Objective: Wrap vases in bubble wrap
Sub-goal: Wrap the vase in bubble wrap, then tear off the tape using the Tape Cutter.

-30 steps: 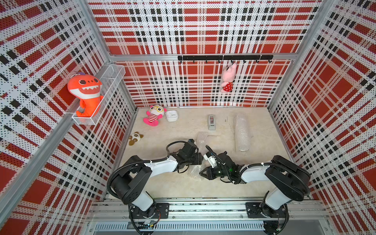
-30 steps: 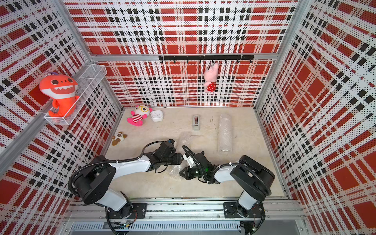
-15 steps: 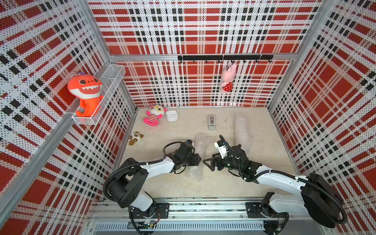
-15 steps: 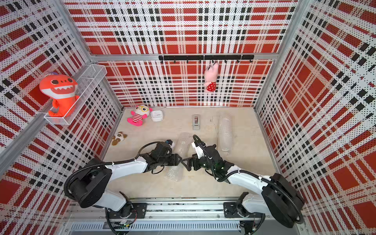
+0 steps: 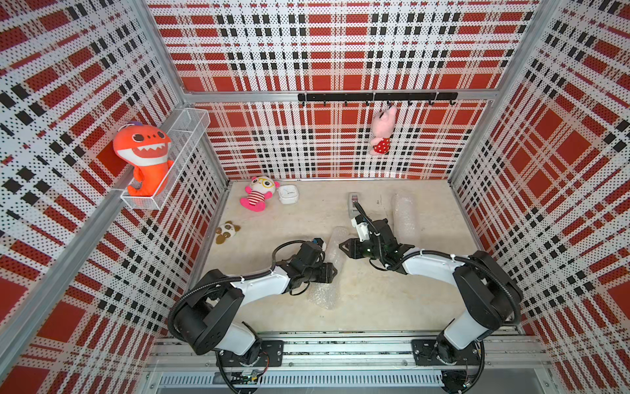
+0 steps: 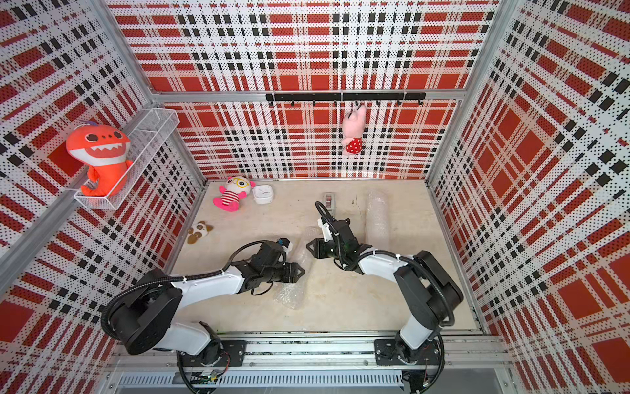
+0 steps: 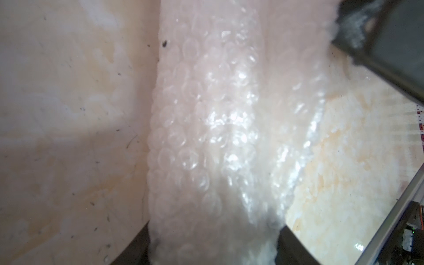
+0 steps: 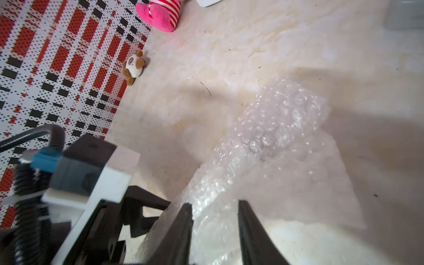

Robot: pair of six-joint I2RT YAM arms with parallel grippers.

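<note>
Closing the sheet around the nearer vase looks to be the step in hand. That bubble-wrapped vase [image 5: 321,292] lies flat on the table [image 5: 381,300] near the middle front, between the two arms. Only a pale form shows through the film, so which end is the neck cannot be told. Its long axis runs from the front edge toward the back wall, with the far end leaning a little to the robot's right; the near end flares into loose, crumpled wrap. The left gripper [image 7: 213,245] straddles the bundle across its width, its fingers [image 7: 296,250] pressed against both sides, so it is clamped on the wrapped vase and pins it. The right gripper [image 8: 214,204] sits on the opposite side, at the far part of the bundle. Its fingers [image 8: 250,229] stand a little apart above the film, with nothing between them. A second wrapped bundle [image 5: 404,218] rests well apart at the back right, also lengthwise front to back, near the grey tape dispenser [image 5: 353,199]. The next move probably calls for the right gripper to reach back toward the grey tape dispenser while the left stops the vase from rolling. It should use gentle force, since the film slips and the vase underneath could turn off line.
</note>
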